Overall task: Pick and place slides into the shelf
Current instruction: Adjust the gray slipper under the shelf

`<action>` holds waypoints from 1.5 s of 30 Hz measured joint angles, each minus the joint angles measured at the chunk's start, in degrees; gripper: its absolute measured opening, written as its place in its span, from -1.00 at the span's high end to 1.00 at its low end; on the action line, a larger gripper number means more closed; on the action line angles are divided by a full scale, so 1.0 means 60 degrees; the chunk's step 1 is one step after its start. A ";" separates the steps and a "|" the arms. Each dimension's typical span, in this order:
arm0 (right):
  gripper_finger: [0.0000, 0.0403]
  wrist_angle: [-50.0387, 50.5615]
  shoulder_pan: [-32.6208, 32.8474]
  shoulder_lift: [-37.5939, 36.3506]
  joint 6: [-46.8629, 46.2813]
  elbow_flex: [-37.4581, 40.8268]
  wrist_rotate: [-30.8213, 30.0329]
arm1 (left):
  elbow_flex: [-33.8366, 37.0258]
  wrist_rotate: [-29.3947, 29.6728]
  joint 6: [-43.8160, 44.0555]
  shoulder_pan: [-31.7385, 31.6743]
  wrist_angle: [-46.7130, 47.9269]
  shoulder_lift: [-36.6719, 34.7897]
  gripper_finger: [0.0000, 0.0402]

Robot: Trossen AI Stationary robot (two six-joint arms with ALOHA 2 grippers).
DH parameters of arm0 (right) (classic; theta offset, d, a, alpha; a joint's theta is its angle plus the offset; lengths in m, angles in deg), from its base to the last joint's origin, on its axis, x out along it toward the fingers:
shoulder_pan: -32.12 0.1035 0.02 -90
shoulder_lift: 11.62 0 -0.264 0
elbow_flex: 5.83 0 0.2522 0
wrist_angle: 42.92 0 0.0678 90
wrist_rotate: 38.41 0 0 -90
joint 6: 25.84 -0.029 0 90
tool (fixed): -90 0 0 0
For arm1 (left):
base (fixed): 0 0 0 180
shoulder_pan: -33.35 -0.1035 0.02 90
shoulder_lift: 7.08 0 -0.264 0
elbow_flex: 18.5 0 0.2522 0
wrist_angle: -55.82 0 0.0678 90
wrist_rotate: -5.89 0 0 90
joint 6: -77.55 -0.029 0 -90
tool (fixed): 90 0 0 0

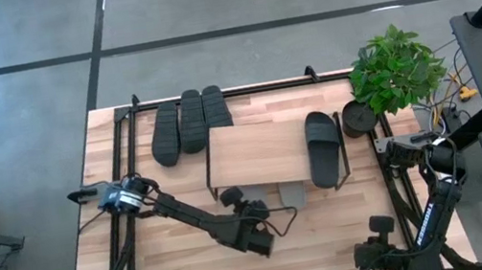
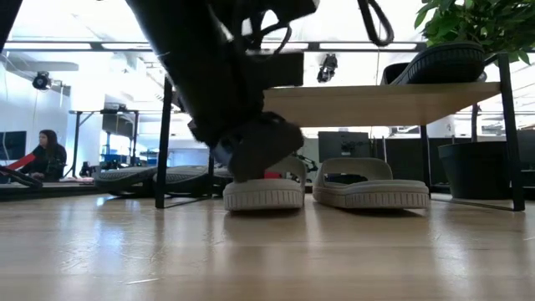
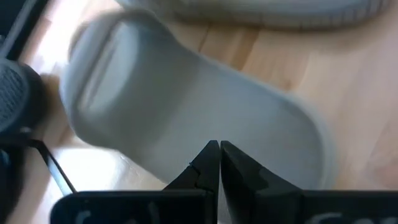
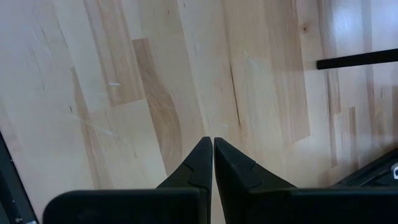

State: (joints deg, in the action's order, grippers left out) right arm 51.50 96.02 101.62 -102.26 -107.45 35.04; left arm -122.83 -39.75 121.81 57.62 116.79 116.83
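Left gripper [image 1: 259, 239] sits low at the shelf's front edge, fingers pressed together and holding nothing; in its wrist view the closed tips [image 3: 219, 163] hover just over a light grey slide [image 3: 186, 118]. Second light slide [image 3: 261, 12] lies just beyond it. From table height both light slides [image 2: 264, 191] [image 2: 370, 186] rest on the tabletop under the shelf [image 1: 258, 152] board — already tucked in at the lower level, or nearly so.

One black slide [image 1: 324, 147] lies on the top board, at its right end. Three more black slides [image 1: 189, 122] wait in a row on the table behind the shelf's left corner.

Right gripper [image 4: 212, 162] parked at the near right of the table [image 1: 335, 236], fingers likewise shut, bare wood below it.

Judgement on the step: the left arm looks finished with, or nudging, the light slide below it. With the fingers shut it can only push. If a nudge is intended, press on the sole's near end, straight toward the shelf, so the slide doesn't swing into its neighbour. For the next pick — the black trio — lift clear of the top board first, spread the fingers before descending, and take the strap of the outermost slide to avoid dragging the others.
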 joint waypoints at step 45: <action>0.96 0.0306 -0.0007 -0.0002 0.0237 0.0003 0.0000 | 0.0353 -0.1854 0.0247 0.0055 -0.1192 -0.0222 1.00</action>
State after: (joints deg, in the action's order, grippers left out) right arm 53.33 95.97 101.61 -100.83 -107.43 35.04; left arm -120.71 -50.88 123.29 57.95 109.64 115.50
